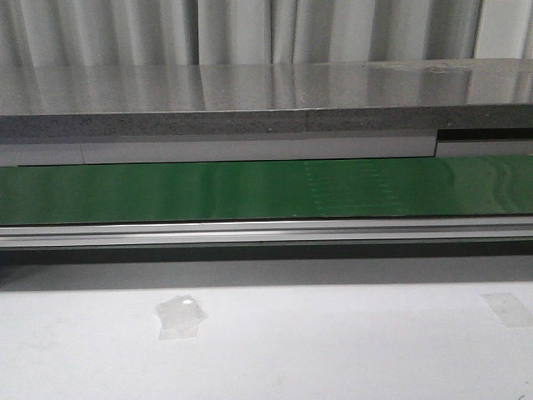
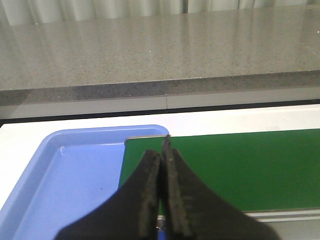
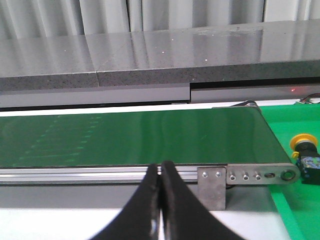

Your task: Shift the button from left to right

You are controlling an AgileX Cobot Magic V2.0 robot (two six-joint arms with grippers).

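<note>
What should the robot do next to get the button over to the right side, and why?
Probably just a pause, with no grasp. The button already lies in the green tray past the belt's right end. The blue tray at the left shows nothing in it, and the belt is bare. The left hand and right hand are shut on nothing.

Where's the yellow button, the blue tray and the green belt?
button (image 3: 304,141): right wrist view, on its yellow head.
blue tray (image 2: 75,170): left wrist view, bare floor.
green belt (image 1: 208,190): front view, middle of its surface.
</note>
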